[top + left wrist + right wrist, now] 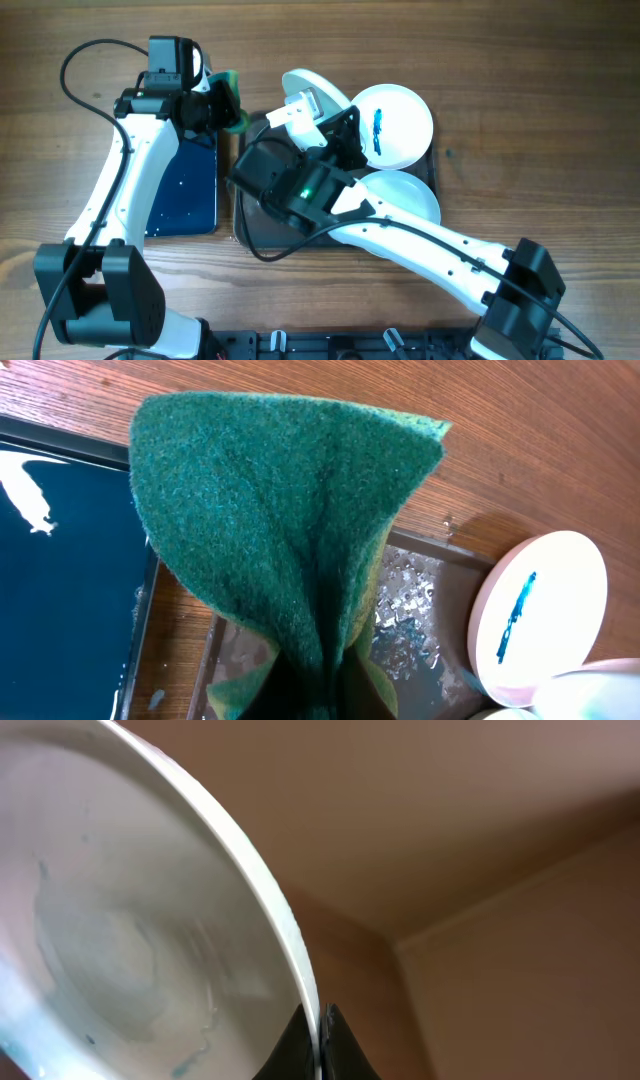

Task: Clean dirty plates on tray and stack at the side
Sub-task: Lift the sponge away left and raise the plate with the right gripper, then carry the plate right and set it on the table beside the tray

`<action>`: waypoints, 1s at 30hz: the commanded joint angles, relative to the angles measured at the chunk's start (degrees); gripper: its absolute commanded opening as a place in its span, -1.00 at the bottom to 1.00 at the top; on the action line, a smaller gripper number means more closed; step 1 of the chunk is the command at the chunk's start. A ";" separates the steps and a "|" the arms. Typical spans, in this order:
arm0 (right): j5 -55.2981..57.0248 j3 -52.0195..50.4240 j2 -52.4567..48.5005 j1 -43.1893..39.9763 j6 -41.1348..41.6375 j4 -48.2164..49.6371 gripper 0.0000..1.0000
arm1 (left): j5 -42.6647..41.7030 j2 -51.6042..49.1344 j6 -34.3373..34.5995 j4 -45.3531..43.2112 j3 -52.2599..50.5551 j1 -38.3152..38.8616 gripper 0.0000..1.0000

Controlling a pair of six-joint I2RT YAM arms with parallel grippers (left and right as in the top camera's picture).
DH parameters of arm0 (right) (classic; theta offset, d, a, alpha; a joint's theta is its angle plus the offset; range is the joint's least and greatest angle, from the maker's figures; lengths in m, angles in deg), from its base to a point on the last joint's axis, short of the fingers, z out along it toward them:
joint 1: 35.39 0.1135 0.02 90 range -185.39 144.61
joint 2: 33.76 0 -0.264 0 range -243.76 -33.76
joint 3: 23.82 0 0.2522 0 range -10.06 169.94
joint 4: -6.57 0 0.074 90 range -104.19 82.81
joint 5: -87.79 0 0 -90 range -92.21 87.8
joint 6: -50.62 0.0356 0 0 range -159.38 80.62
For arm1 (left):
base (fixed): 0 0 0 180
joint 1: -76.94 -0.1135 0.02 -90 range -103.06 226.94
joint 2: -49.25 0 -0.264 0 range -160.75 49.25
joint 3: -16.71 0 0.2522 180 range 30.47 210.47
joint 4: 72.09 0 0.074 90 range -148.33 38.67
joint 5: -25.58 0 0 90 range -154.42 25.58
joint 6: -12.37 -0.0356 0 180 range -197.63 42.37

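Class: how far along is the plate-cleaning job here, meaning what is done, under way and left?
Done: no plate is stacked on the tabletop yet. In hand: the right fingers grip one plate by its rim, its streak smeared faint; the left fingers hold a green pad. Left: a streaked plate and another plate, partly under the right arm, lie on the tray.
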 commanded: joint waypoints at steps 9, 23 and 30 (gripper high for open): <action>-40.85 0.81 1.29 -9.03 4.55 -0.02 -0.91 | 1.60 0.48 2.34 -1.31 0.90 -0.15 -0.92; -96.39 1.18 6.97 -53.94 4.02 -4.11 -0.91 | 4.26 0.42 3.08 -1.84 0.90 -0.11 -0.92; -88.80 -4.50 6.40 -72.81 2.89 -3.41 -0.91 | 5.88 0.42 3.13 -1.86 0.90 -0.09 -0.92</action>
